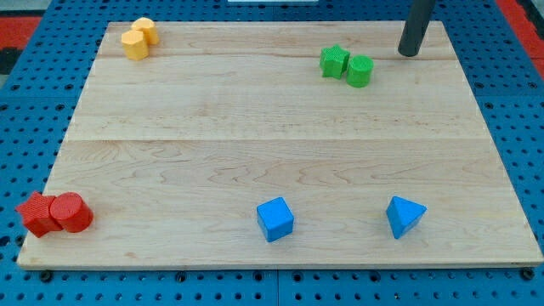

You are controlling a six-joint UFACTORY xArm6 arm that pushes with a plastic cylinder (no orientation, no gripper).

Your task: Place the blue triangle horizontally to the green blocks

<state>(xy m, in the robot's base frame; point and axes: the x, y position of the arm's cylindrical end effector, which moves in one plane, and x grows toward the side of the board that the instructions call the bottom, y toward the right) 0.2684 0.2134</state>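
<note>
While my tip (409,53) stood at the surface's (255,127) top right, jawless, the blue triangle (405,216) lay bottom right; pushing from below it toward the green blocks (347,65) seemed best.

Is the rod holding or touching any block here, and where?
Nothing held: my tip rests apart, right of the green blocks, far from the blue triangle.

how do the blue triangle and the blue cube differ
The blue triangle is a wedge tapering to a point; the blue cube is boxy with square faces. The triangle lies nearer the view's right, the cube nearer the middle. Both are blue, stand alone near the view's bottom edge, and lie far from my tip.
</note>
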